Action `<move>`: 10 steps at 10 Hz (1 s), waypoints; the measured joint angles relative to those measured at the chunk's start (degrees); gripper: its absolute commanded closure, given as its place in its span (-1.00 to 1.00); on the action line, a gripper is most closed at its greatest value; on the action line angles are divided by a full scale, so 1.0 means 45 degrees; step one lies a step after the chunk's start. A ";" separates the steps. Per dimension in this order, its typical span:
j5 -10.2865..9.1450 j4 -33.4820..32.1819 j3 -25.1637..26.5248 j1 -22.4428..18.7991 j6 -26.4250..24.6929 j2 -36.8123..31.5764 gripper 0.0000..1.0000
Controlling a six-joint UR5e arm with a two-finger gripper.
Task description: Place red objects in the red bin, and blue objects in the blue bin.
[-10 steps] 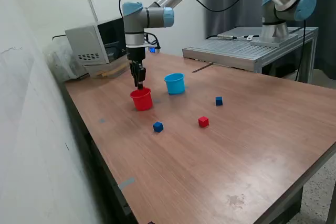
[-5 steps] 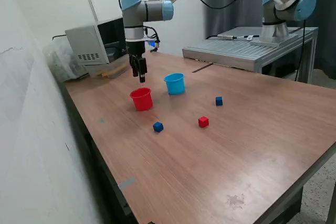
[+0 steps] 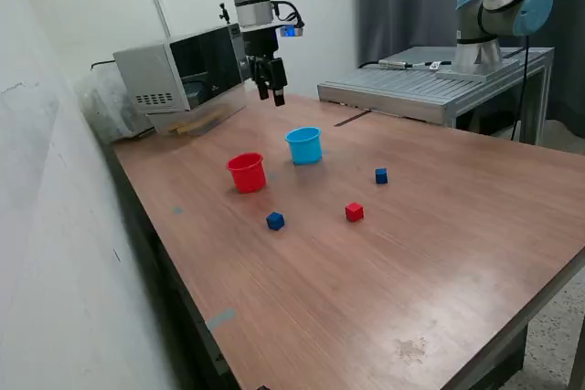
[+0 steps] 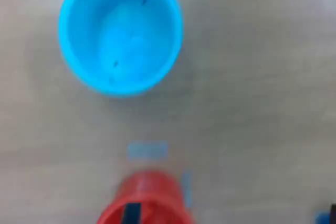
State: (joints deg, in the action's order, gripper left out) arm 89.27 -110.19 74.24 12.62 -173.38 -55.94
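Hovering high over the desk, claw carrying nothing that I can see

My fingers look drawn close together, though I cannot tell for certain whether they are fully shut. The red cup and the blue cup stand below me, side by side but apart. One blue cube lies just past the red cup on the side away from me, one red cube lies further toward the exterior view's right, and a second blue cube sits beyond the blue cup; all three are well apart from my claw, so my next reach must go down and outward across both cups
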 measured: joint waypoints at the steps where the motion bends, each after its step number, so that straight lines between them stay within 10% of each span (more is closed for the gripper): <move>1: -0.0007 0.0359 0.0564 -0.0202 -0.0020 -0.0378 -1.00; 7: -0.0442 0.0649 0.3632 -0.2009 -0.0820 -0.1335 -1.00; 10: -0.0491 -0.0652 0.4353 -0.2803 0.0660 -0.1361 -1.00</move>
State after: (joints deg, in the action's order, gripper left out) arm 87.07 -113.13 93.83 0.01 -170.41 -62.06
